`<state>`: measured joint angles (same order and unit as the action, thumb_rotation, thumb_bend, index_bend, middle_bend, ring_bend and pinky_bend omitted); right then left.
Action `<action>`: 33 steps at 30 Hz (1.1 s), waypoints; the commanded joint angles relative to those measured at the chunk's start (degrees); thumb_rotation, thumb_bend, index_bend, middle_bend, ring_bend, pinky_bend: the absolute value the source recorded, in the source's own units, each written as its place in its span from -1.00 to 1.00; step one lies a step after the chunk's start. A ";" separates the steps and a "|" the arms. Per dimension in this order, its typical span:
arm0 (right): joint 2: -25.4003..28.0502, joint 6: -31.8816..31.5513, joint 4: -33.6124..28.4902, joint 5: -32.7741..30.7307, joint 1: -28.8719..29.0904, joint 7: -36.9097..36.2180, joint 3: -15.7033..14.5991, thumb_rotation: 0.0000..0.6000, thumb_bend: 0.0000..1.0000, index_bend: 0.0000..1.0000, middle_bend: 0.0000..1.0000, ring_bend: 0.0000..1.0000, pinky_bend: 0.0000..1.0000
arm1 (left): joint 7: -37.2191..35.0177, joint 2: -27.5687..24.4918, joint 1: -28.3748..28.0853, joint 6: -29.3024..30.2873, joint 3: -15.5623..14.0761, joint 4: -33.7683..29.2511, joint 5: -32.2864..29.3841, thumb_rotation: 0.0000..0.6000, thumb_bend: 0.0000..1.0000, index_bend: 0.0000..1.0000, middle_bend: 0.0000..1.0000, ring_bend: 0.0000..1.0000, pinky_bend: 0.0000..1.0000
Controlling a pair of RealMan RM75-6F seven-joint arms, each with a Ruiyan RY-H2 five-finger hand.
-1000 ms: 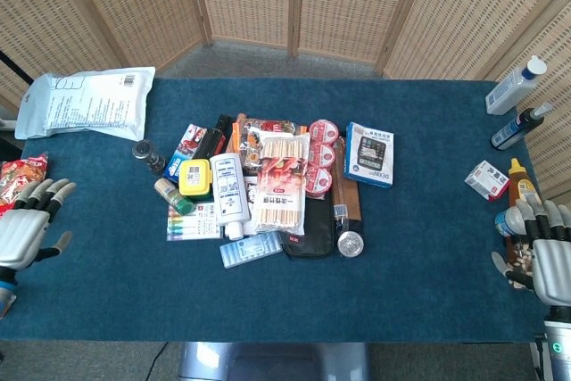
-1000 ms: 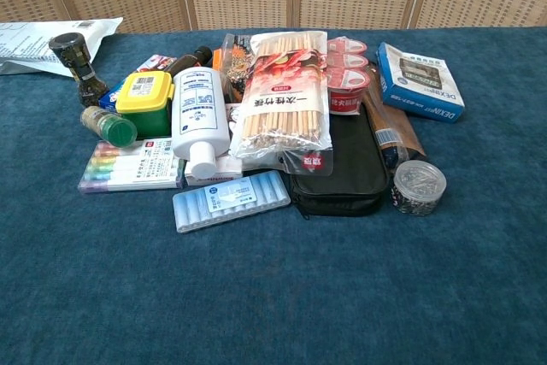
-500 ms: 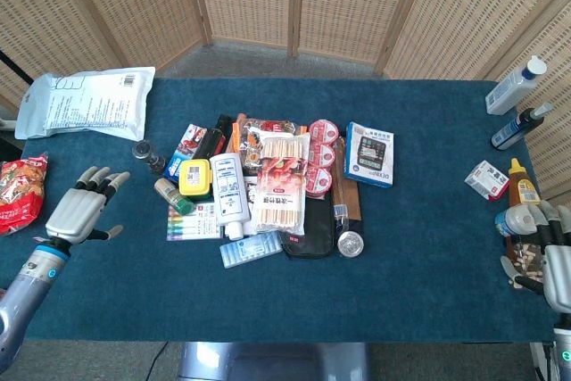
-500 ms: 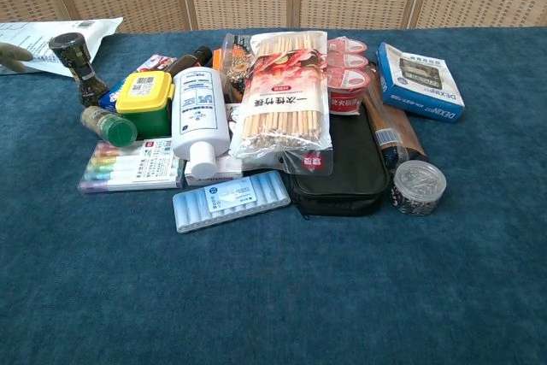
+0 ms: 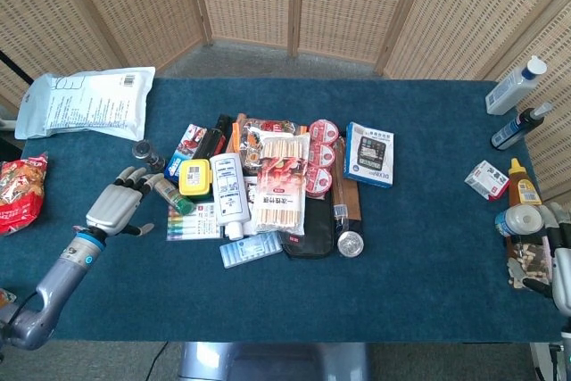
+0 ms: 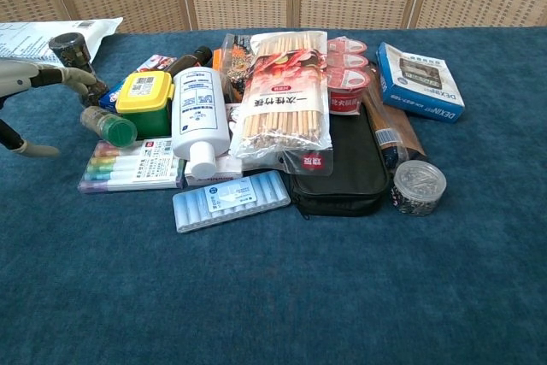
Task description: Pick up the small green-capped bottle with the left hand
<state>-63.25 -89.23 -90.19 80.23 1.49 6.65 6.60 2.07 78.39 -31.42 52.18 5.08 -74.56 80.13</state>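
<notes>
The small green-capped bottle [image 5: 173,195] [image 6: 109,126] lies on its side at the left end of the pile, on the blue table [image 5: 419,256]. Its cap points toward the marker pack [image 5: 193,222]. My left hand [image 5: 119,202] hovers just left of the bottle, fingers spread and holding nothing. Its fingertips [image 6: 83,79] reach close to the bottle's far end, and I cannot tell if they touch it. My right hand [image 5: 555,260] sits at the table's right edge, partly cut off, fingers apart and empty.
A dark grinder bottle [image 5: 147,155] stands just behind the left hand's fingers. A yellow box [image 5: 194,178] and a white bottle [image 5: 228,192] lie right of the green-capped one. A white pouch [image 5: 85,103] and a red snack bag [image 5: 18,194] are far left. Several bottles [image 5: 517,127] stand at the right.
My left hand has moved from the table's left edge rightward to the pile and now lies beside the green-capped bottle. The right hand has slipped a little lower at the right edge.
</notes>
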 commanded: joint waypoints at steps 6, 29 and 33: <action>0.36 -0.53 0.07 -0.49 -0.76 -0.46 0.11 0.57 -0.48 -1.00 -0.82 -1.00 -1.00 | -1.07 3.71 -3.21 -3.19 0.02 3.57 -0.31 0.76 -0.46 -1.00 -0.65 -0.82 -1.00; 0.48 -0.34 -0.30 0.24 -0.87 -1.05 0.32 0.57 -0.47 -1.00 -0.82 -1.00 -1.00 | -3.39 3.16 -2.94 -3.09 -3.13 3.29 -0.02 0.78 -0.47 -0.92 -0.44 -0.68 -1.00; 0.59 -0.55 -0.52 0.11 -1.10 -1.16 0.37 0.56 -0.47 -1.00 -0.82 -1.00 -1.00 | -2.67 3.40 -3.07 -3.33 -3.10 3.32 -0.67 0.98 -0.46 -0.65 -0.33 -0.46 -1.00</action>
<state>-62.66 -89.78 -90.70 80.35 0.40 5.50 6.96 -0.74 81.75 -34.45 48.99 1.97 -71.18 79.66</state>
